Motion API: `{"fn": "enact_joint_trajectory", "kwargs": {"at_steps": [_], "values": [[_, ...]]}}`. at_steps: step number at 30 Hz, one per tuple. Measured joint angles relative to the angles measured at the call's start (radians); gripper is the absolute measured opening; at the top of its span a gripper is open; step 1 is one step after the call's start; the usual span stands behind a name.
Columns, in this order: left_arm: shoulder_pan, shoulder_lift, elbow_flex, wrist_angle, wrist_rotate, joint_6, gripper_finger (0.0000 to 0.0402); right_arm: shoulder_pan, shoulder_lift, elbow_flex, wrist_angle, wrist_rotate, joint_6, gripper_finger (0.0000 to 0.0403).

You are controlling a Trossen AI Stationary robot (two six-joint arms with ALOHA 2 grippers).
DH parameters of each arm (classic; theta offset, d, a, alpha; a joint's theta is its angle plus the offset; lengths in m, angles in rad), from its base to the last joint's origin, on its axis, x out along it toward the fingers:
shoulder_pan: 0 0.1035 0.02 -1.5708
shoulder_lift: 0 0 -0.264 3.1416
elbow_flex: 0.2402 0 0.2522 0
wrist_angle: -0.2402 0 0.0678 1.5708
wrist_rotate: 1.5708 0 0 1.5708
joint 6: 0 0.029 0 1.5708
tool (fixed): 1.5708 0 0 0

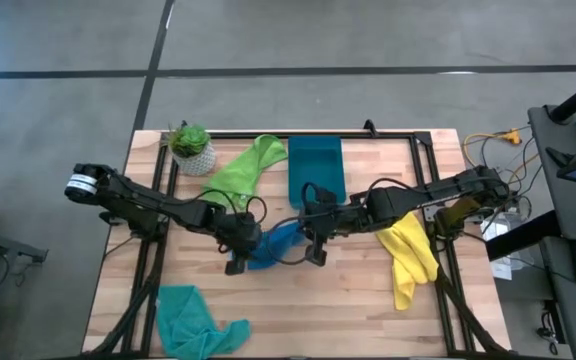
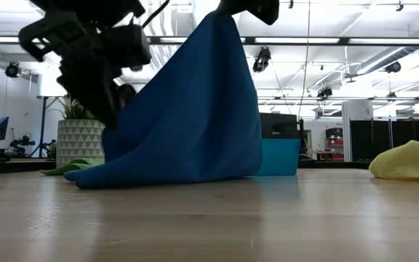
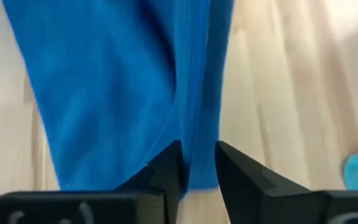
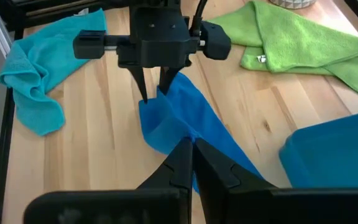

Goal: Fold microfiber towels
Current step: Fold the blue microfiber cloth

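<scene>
Two arms, dark, near-black, built of jointed tube segments. Left arm (image 1: 148,205): pale silver-white ring at outer end, thin black cable looping by wrist. Right arm (image 1: 418,200): same dark finish, olive-brown patch near outer joint. Left gripper (image 4: 153,93) (seen from right wrist camera): boxy black body with short side bar, rounded knob, black cable, two thin tapered fingers (image 4: 143,87). Right gripper (image 4: 189,152) fingers black, wedge-shaped.
</scene>
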Motion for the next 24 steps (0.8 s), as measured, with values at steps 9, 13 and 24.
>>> {"fn": "enact_joint_trajectory", "kwargs": {"at_steps": [9,13,24], "values": [[0.000,-0.024,0.000,-0.198,-0.049,0.000,0.0012,0.001,-0.004,0.000,-0.037,0.037,-0.008,0.0008],[0.000,-0.111,0.046,-0.275,-0.083,-0.001,0.0002,0.002,-0.041,0.000,-0.063,0.063,-0.005,0.0008],[-0.006,-0.349,0.277,-0.455,-0.142,-0.112,0.0000,0.093,-0.165,0.000,-0.107,0.120,0.095,0.0008]]}}
